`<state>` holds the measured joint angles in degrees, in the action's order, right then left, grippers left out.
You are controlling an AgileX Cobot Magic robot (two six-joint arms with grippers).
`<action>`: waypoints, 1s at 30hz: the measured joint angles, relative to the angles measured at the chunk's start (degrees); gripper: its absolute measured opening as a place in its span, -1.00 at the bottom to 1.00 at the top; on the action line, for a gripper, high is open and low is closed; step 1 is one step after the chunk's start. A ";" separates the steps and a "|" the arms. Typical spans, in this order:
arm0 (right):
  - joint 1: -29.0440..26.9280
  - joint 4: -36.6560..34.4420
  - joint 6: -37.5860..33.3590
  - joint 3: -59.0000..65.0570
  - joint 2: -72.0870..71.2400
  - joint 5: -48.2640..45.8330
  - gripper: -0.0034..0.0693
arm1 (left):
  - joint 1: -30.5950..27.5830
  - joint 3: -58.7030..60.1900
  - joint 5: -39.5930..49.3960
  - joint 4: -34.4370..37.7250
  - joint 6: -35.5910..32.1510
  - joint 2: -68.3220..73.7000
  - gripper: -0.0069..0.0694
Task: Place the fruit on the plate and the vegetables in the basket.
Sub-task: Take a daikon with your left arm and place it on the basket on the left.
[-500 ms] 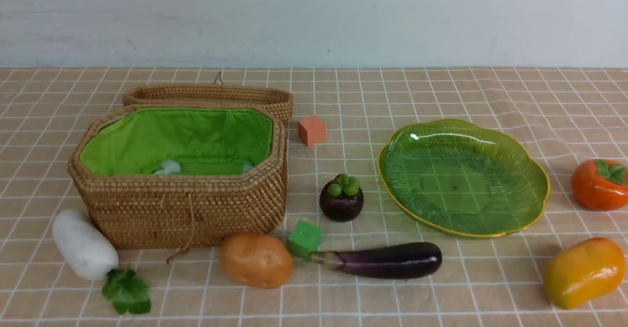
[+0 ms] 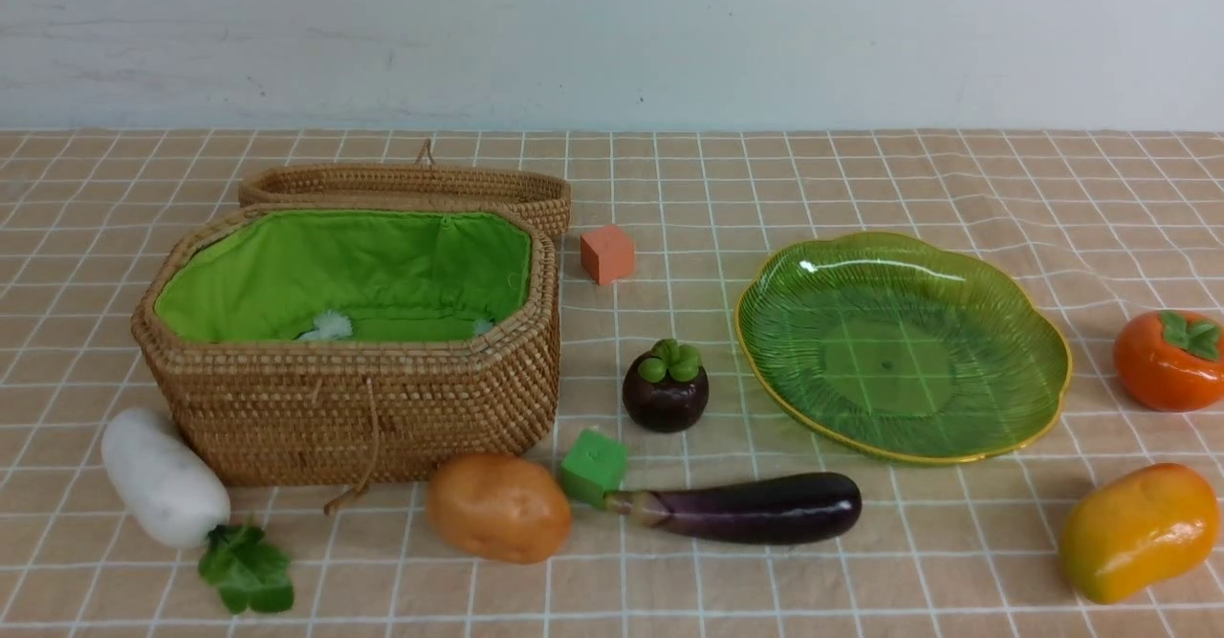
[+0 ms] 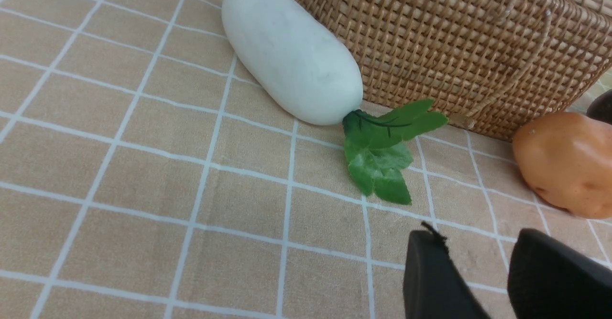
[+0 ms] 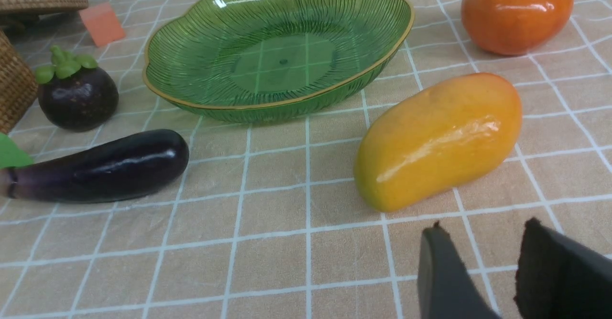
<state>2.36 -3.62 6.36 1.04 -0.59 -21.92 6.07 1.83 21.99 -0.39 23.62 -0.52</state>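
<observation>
The left pincer [image 3: 478,236], jaws parted and empty, tilts down toward the worktop [image 3: 143,166], the radish [image 3: 291,51] lying just ahead of it, at 7 o'clock from the basket [image 3: 454,46]. The right pincer [image 4: 483,228], likewise parted and empty, points at the mango [image 4: 437,139], which rests near its tips, at 4 o'clock from the plate [image 4: 287,111].
</observation>
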 joint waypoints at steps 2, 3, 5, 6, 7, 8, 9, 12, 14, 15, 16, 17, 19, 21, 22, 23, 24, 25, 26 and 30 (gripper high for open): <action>0.00 0.00 0.00 0.00 0.00 0.00 -0.24 | 0.00 0.00 0.00 0.00 0.00 0.00 -0.19; 0.00 0.00 0.00 0.00 0.00 0.00 -0.24 | 0.00 0.00 0.00 0.00 0.00 0.00 -0.19; 0.00 0.00 0.00 0.00 0.00 0.00 -0.24 | 0.00 0.00 0.00 0.00 0.00 0.00 -0.19; 0.00 0.00 0.00 0.00 0.00 0.00 -0.24 | 0.00 0.00 0.00 0.00 0.00 0.00 -0.19; 0.00 0.00 0.00 0.00 0.00 0.00 -0.24 | 0.00 0.00 0.00 0.00 0.00 0.00 -0.19; 0.00 0.00 0.00 0.00 0.00 0.00 -0.24 | 0.00 0.00 0.00 0.00 0.00 0.00 -0.19; 0.00 0.00 0.00 0.00 0.00 0.00 -0.24 | 0.00 0.00 0.00 0.00 0.00 0.00 -0.19; 0.00 0.00 0.00 0.00 0.00 0.00 -0.24 | 0.00 0.00 -2.68 0.83 0.76 0.00 -0.19; 0.00 0.00 0.00 0.00 0.00 0.00 -0.24 | 0.00 0.00 -9.76 6.33 5.23 0.00 -0.19; 0.00 0.00 0.00 0.00 0.00 0.00 -0.24 | 0.00 0.00 -11.66 8.37 6.87 0.00 -0.19; 0.00 0.00 0.00 0.00 0.00 0.00 -0.24 | 0.00 0.00 -12.52 9.36 7.63 0.00 -0.19; 0.00 0.00 0.00 0.00 0.00 0.00 -0.24 | 0.00 0.00 -15.27 12.98 10.26 0.00 -0.19; 0.00 0.00 0.00 0.00 0.00 0.00 -0.24 | 0.00 0.00 -18.80 15.36 11.51 0.00 -0.19; 0.00 0.00 0.00 0.00 0.00 0.00 -0.24 | 0.00 0.00 -21.54 16.84 12.56 0.00 -0.20; 0.00 0.00 0.00 0.00 0.00 0.00 -0.24 | 0.00 -0.08 -21.46 17.48 13.03 0.00 -0.22; 0.00 0.00 0.00 0.00 0.00 0.00 -0.24 | 0.00 -0.48 -20.05 17.87 13.78 0.00 -0.27; 0.00 0.00 0.00 0.00 0.00 0.00 -0.24 | 0.00 -1.38 -18.48 18.01 13.90 0.00 -0.32; 0.00 0.00 0.00 0.00 0.00 0.00 -0.24 | 0.00 -2.43 -16.72 18.01 13.90 0.10 -0.39; 0.00 0.00 0.00 0.00 0.00 0.00 -0.24 | 0.00 -4.53 -13.94 18.01 13.34 0.74 -0.48; 0.00 -0.42 0.55 0.00 0.00 0.78 -0.24 | 0.00 -12.59 -3.20 17.11 6.80 6.55 -0.84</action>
<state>2.36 -4.04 6.91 1.04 -0.59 -21.14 6.07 -10.76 18.79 16.72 30.42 6.04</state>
